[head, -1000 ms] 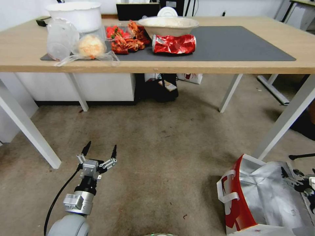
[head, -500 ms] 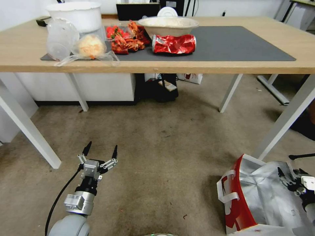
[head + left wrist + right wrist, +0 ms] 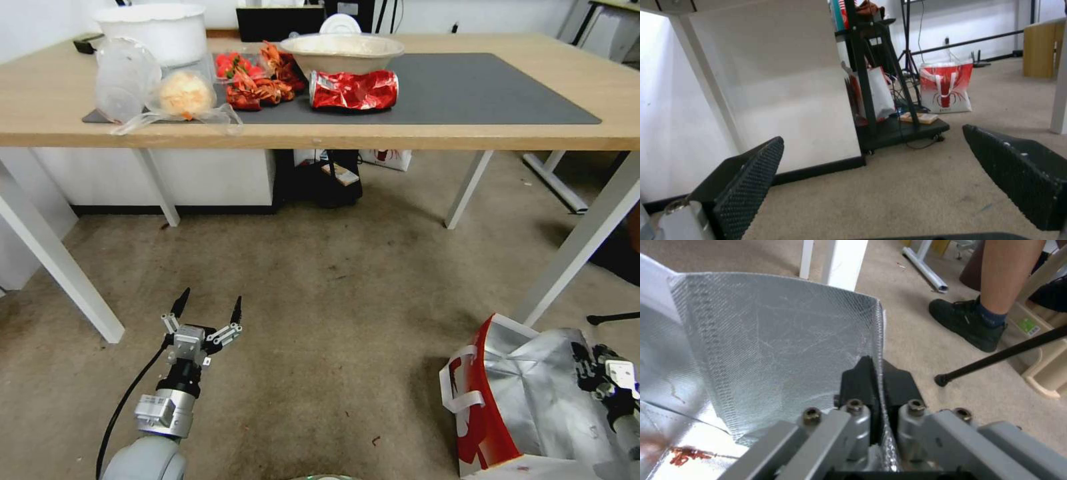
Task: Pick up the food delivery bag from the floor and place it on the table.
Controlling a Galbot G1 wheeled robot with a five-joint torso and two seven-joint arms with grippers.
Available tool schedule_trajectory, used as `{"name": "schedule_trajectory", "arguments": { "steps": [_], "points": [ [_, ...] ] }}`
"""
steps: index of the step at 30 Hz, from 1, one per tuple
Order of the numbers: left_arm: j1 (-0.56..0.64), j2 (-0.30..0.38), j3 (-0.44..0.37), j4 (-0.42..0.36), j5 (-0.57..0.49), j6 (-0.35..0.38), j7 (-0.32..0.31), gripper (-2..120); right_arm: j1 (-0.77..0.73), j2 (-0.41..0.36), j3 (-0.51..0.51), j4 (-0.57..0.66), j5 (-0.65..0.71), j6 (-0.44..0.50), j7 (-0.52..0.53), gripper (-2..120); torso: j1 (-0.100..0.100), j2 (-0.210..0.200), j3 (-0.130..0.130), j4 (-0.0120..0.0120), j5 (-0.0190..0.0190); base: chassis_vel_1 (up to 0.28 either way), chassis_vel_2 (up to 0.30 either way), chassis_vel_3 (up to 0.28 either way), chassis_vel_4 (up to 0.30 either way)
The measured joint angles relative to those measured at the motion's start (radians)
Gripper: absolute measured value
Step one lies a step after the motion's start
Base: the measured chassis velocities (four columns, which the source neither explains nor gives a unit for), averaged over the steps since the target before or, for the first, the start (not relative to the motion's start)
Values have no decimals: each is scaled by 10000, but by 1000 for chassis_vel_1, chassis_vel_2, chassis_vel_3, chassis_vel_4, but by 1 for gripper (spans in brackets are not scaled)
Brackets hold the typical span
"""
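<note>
While the large boxy red-and-white paper food delivery bag with silver foil lining point(image 3: 527, 400) stands on the worn brownish-beige carpet floor point(image 3: 333, 300), the right gripper point(image 3: 876, 380) is clenched on the bag's foil-lined side wall at the rim, one finger inside and one outside. Judged from this, the grasp is the step in hand. The long light-wood table with white legs and dark grey mat point(image 3: 467, 130) lies above and ahead of the bag, one white leg just beside the bag's far corner. The bag stands upright, mouth open upward, and its white strap handle hangs on the red face turned away from the right gripper. The left gripper point(image 3: 208, 307) hangs released over the floor, well apart from the bag, so the right arm is the nearer. No readable writing is found on the bag; a red mark on its inner floor cannot be made out.
</note>
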Motion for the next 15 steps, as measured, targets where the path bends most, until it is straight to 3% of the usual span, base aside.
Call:
{"name": "schedule_trajectory", "arguments": {
  "steps": [15],
  "points": [
    [-18, 59, -119, -37, -236, 124, 106, 100, -358, 159, 27, 684, 339, 92, 23, 0, 0, 0, 0, 0, 0, 0, 0, 0, 0]
  ]
}}
